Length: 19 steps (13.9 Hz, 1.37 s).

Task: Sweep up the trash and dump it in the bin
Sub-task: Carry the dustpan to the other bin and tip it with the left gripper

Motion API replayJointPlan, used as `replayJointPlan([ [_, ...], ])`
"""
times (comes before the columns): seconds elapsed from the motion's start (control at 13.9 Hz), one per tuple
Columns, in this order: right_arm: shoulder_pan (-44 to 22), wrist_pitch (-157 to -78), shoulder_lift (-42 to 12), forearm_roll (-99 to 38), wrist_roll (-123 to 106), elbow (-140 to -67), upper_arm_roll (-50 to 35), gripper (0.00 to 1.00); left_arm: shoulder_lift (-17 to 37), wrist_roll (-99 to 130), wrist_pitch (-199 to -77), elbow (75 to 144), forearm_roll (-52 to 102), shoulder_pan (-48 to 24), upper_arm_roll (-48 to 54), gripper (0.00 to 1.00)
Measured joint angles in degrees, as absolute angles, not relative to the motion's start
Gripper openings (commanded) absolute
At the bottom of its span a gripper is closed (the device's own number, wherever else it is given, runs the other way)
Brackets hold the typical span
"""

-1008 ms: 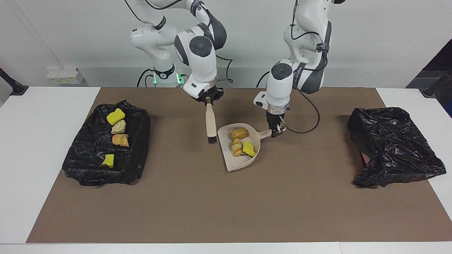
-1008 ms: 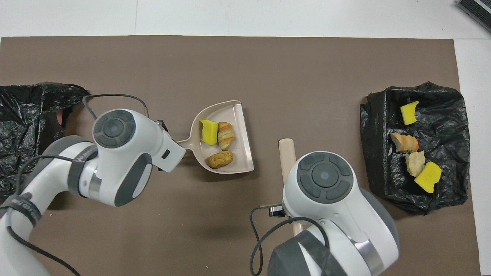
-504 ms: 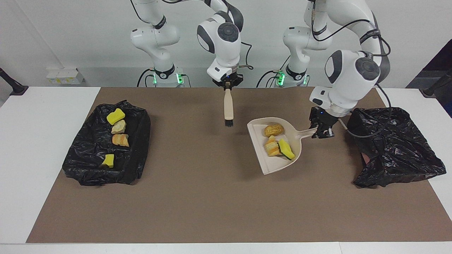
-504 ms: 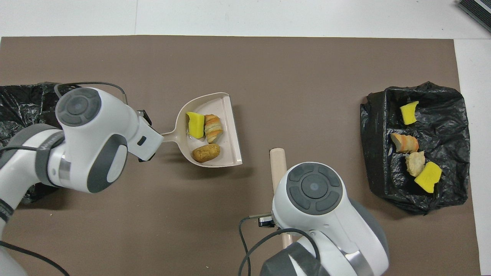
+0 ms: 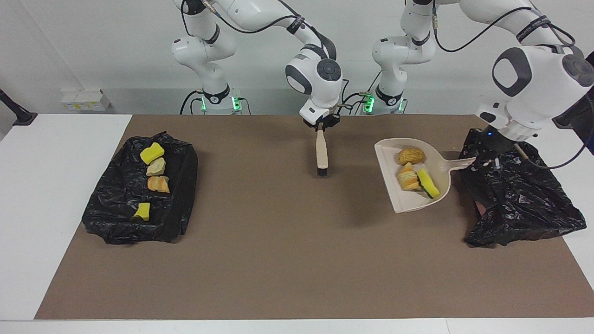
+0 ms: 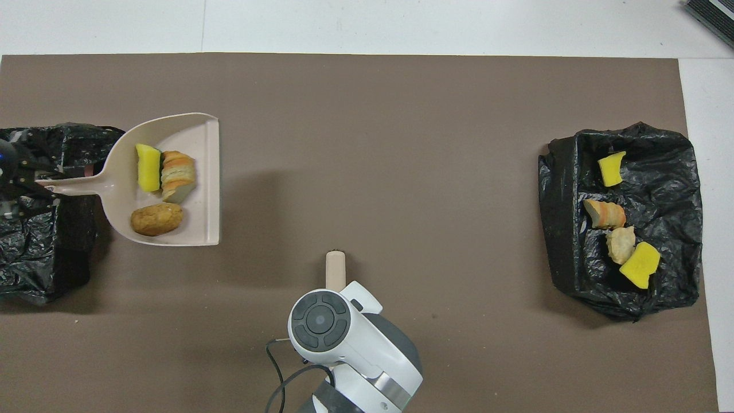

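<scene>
Beige dustpan (image 5: 414,197) is up in the air, held level by its handle in the left gripper (image 5: 482,157), jaws clamped on the handle end, gripper over the edge of the crumpled black bag (image 5: 519,204) at the left arm's end of the surface (image 5: 287,260). Trash is split in two lots. Three pieces ride in the dustpan: a tan-brown bread-like lump (image 5: 410,156), a striped orange-tan lump (image 5: 407,179) and a bright yellow sponge bit with a dark green face (image 5: 428,183), the last two touching, the brown lump just beside them nearer the robots. Four more pieces lie in the black-lined tray (image 5: 139,195), well apart from the dustpan at the right arm's end: yellow sponge bit (image 5: 152,152), pale tan lump (image 5: 156,166), orange-tan lump (image 5: 158,184), small yellow bit (image 5: 142,211). Right gripper (image 5: 320,126) hangs over the brown mat, well clear of the dustpan, jaws together on the brush (image 5: 321,155), which hangs bristles down.
</scene>
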<state>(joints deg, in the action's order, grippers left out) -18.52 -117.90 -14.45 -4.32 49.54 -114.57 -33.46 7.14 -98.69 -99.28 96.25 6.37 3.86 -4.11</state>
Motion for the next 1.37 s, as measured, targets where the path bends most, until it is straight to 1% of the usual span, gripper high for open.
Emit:
replayJointPlan([
  [0.29, -18.2, -118.0, -14.5, -4.3, 46.4, -114.7, -33.4, 0.00, 7.2, -109.2, -98.5, 95.6, 5.7, 12.4, -4.4, 0.00],
  [0.5, -17.4, -119.0, -14.8, -4.3, 44.3, -115.4, -33.3, 0.03, 7.3, -114.4, -97.7, 93.8, 3.4, 20.2, -4.5, 0.00],
  [0.65, -17.1, -119.4, -14.9, -4.3, 44.2, -115.6, -33.2, 0.02, 7.5, -118.4, -98.2, 92.3, 1.1, 24.3, -4.6, 0.00],
  [0.86, -16.8, -119.5, -15.0, -5.6, 44.2, -115.6, -33.2, 0.01, 8.2, -120.7, -103.0, 91.4, -5.7, 25.4, -4.5, 0.00],
  [1.01, -16.8, -119.9, -15.1, -5.9, 44.2, -115.6, -33.2, 0.02, 8.7, -120.7, -108.8, 91.3, -11.2, 25.5, -4.5, 0.00],
  [1.08, -16.8, -120.4, -15.1, -5.9, 44.2, -115.7, -33.2, 0.20, 9.0, -120.7, -111.1, 91.3, -13.6, 25.8, -4.6, 0.00],
  [1.15, -16.8, -120.6, -15.2, -6.0, 44.3, -115.7, -33.2, 0.79, 9.2, -120.4, -112.5, 91.3, -16.2, 26.0, -4.6, 0.00],
  [1.22, -16.7, -120.7, -15.2, -6.0, 44.3, -115.7, -33.1, 1.00, 9.4, -119.2, -113.6, 91.5, -19.7, 25.9, -4.5, 0.00],
  [1.37, -16.1, -121.2, -15.3, -6.0, 43.4, -115.5, -33.1, 1.00, 9.4, -114.4, -115.9, 93.0, -26.9, 24.9, -4.1, 0.00],
])
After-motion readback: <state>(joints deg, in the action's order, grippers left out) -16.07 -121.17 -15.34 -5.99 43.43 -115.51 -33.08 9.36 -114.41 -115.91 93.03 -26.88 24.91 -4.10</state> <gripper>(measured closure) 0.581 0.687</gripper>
